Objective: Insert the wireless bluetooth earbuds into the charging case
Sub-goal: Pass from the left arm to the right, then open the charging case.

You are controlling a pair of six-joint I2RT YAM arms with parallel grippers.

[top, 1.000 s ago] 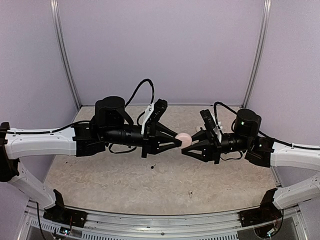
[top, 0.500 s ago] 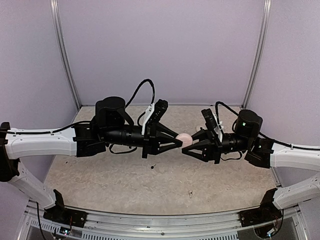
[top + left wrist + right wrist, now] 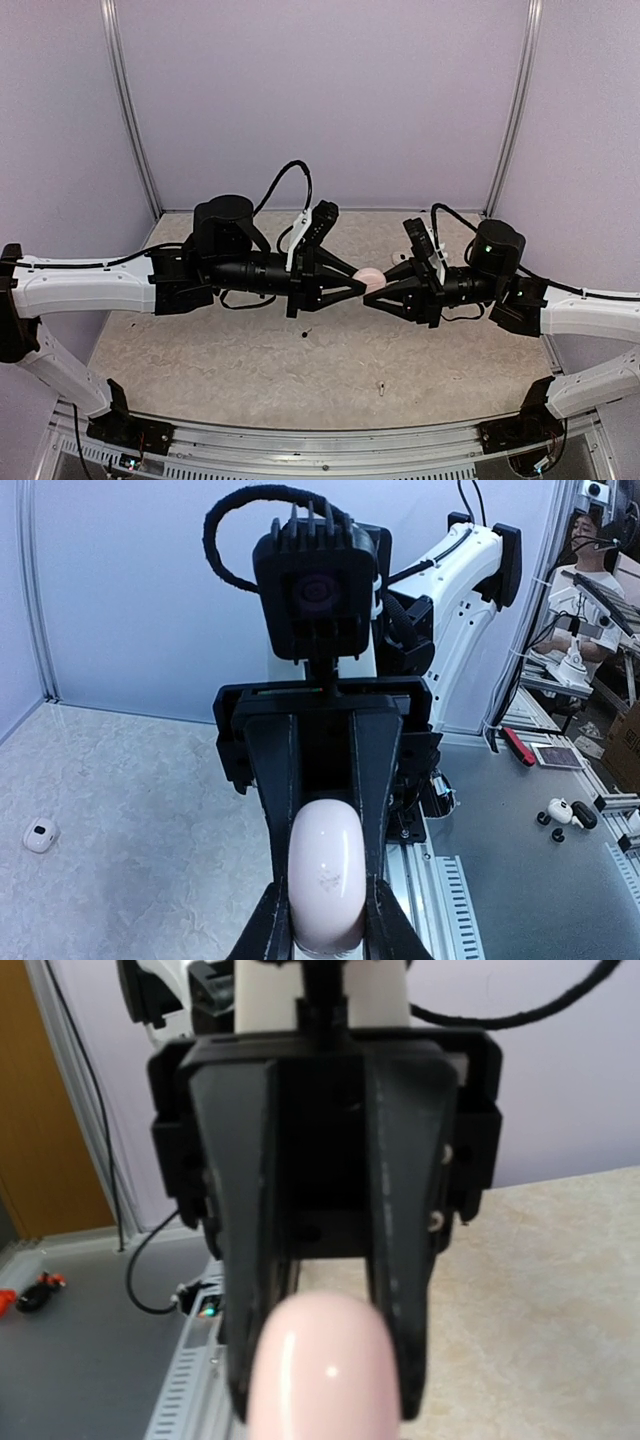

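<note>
A smooth pale pink pebble-shaped charging case (image 3: 370,276) hangs in mid-air between the two arms over the table's middle. My left gripper (image 3: 358,284) is shut on it; in the left wrist view the case (image 3: 327,875) sits tight between my own fingers. My right gripper (image 3: 378,287) meets it head-on, and its fingers (image 3: 376,780) press the case's far end from both sides. The right wrist view shows the case (image 3: 325,1375) blurred and close. The case's lid does not show. One small white box (image 3: 40,835) with a dark spot lies on the table, apart.
The mottled beige table (image 3: 200,350) is walled at the back and sides, with a metal rail (image 3: 320,440) along its near edge. A tiny pale speck (image 3: 381,388) and a dark speck (image 3: 305,333) lie on it. Small white and black items (image 3: 560,812) lie outside the cell.
My right gripper's fingers have drawn in onto the case. Both arms have shifted only very slightly, and the case stays between them.
</note>
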